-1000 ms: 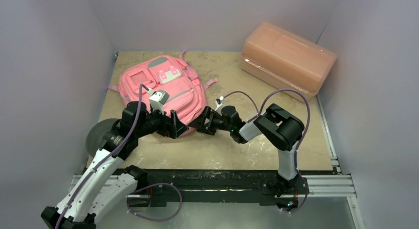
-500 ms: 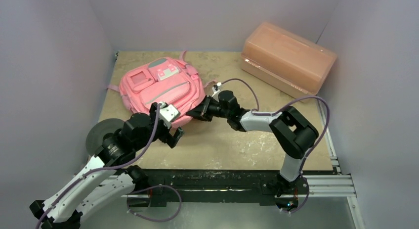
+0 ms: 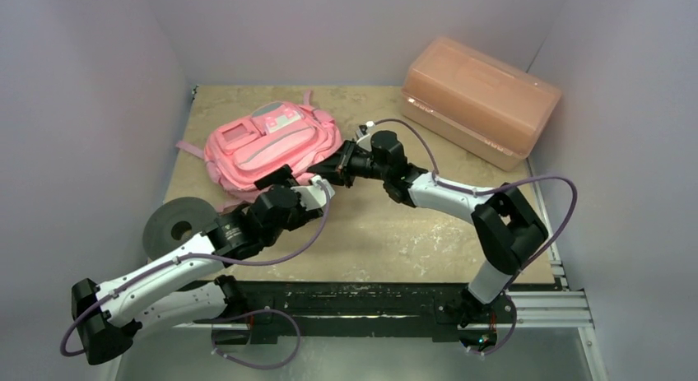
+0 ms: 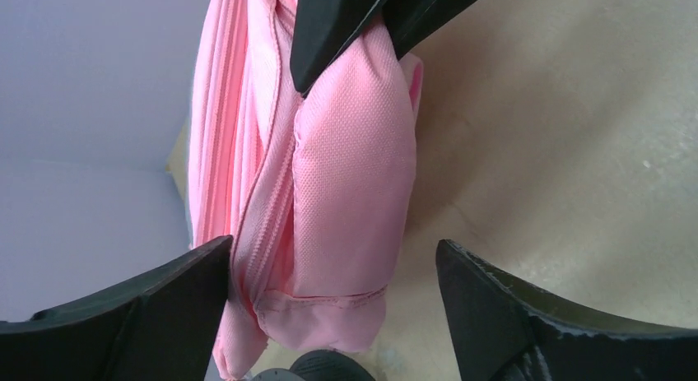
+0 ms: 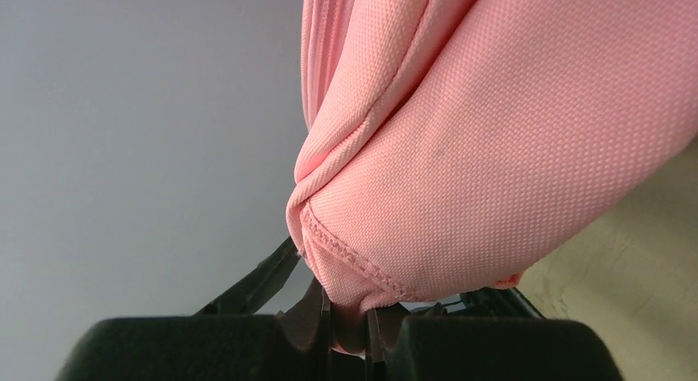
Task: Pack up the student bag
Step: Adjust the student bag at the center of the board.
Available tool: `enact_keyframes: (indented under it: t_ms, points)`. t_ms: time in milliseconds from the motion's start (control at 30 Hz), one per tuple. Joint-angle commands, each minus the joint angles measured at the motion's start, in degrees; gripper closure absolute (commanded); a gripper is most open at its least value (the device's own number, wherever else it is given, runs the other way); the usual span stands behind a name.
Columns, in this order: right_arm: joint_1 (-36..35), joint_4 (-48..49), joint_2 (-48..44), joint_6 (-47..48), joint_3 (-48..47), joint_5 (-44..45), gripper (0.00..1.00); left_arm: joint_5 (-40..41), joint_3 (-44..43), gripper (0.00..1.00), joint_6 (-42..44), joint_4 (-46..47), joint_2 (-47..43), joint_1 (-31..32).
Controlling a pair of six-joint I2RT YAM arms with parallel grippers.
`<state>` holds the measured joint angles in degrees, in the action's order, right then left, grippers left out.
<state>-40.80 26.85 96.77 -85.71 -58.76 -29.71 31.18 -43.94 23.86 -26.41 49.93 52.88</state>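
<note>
Right wrist view shows the right tool (image 5: 346, 319) clamped on a seamed fold of the soft pink fabric student bag (image 5: 461, 151) at the tan bench's (image 3: 395, 233) far left, the left tool (image 4: 333, 257) gaping empty astride its corner; limp, light fabric likely holds best at seams.

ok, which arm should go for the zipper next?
Left, probably. The left pincer is open with the zipper of the bag right ahead; the right pincer is shut on the fabric, so it's busy.
</note>
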Motion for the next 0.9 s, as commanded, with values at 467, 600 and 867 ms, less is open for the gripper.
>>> enact_keyframes:
  t_ms: [467,600,867]
  points:
    - [6.1,-37.4,-23.3,50.2,-25.8,19.9,0.16,7.1,-39.0,1.0,-8.7,-7.2,10.5,-7.4]
    - [6.1,-40.2,-32.3,58.1,-22.3,38.1,0.05,4.2,-52.4,1.0,-14.2,-10.2,15.9,-11.7]
    - [6.1,-42.9,-36.7,61.0,-16.1,43.3,0.01,2.4,-81.2,1.0,-10.2,-12.0,32.1,-13.2]
